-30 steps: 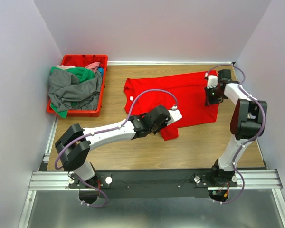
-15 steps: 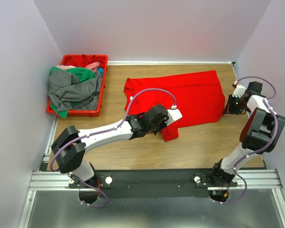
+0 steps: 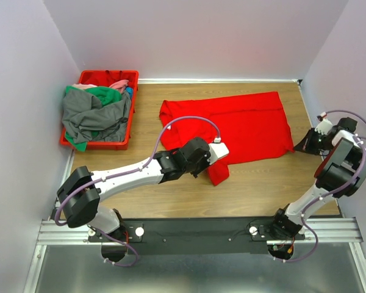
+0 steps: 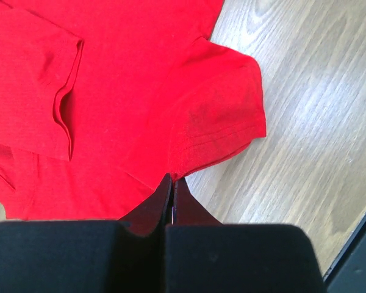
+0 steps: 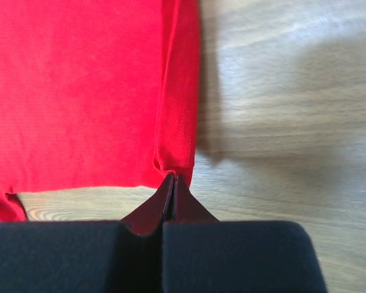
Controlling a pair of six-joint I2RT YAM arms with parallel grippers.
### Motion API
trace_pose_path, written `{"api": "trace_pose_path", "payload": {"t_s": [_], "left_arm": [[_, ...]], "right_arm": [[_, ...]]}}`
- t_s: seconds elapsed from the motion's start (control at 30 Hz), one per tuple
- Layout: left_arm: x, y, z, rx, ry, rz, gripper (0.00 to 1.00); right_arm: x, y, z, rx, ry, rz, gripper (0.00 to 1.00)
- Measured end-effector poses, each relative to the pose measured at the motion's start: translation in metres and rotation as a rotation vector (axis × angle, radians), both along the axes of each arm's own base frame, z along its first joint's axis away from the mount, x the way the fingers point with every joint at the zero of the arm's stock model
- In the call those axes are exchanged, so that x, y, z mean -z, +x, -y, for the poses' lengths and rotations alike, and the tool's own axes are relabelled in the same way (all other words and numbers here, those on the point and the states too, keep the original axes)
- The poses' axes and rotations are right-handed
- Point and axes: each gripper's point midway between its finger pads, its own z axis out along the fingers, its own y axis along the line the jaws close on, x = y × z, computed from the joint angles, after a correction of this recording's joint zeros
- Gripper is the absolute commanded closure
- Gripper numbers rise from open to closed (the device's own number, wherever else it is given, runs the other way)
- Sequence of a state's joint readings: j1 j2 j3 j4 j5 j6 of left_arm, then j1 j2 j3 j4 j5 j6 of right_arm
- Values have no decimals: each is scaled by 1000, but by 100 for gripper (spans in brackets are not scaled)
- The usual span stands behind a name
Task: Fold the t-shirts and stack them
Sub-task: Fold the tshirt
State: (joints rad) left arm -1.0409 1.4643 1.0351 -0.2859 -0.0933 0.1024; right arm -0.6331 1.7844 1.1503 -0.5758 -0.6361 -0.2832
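Where the top view takes in the whole bench, the red t-shirt lies spread flat across its middle and toward the far right corner, with its neck label a small white speck at the end nearer the left edge; that view alone shows the red crate in the far left corner, heaped with a grey t-shirt, a green t-shirt and a pink t-shirt, the green one hanging over the crate's near rim; it does not show how the fingers stand, since both are small and partly hidden there. The left wrist view supplies this: the left hand has its fingers pressed together, pinching the near sleeve at the corner of its hem; this sleeve is held up off the wood at the fingertips, and a second sleeve lies folded in over the shirt's body. The right wrist view shows the right hand, close by the bench's right edge, likewise closed, its tips nipping the shirt's bottom corner, where the hem is doubled over into a narrow strip; the wood beside it carries a soft shadow.
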Motion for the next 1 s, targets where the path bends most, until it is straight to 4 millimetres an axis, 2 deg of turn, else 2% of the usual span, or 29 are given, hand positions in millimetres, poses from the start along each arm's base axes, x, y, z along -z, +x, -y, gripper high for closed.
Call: {"api": "trace_pose_path", "payload": {"t_s": [0.23, 0.43, 0.6, 0.83, 1.0], "left_arm": [[-2, -1, 1, -5, -13, -8, 100], [-7, -2, 1, -12, -29, -7, 100], [-6, -2, 0, -13, -28, -9, 100], [-1, -3, -4, -16, -16, -15, 100], [-9, 3, -9, -37, -40, 0, 100]], "right_arm": [[18, 4, 7, 24, 74, -27, 98], [4, 22, 23, 27, 38, 19, 93], [-4, 33, 32, 27, 17, 46, 93], [-5, 38, 37, 34, 11, 47, 94], [-6, 39, 38, 42, 13, 46, 95]]}}
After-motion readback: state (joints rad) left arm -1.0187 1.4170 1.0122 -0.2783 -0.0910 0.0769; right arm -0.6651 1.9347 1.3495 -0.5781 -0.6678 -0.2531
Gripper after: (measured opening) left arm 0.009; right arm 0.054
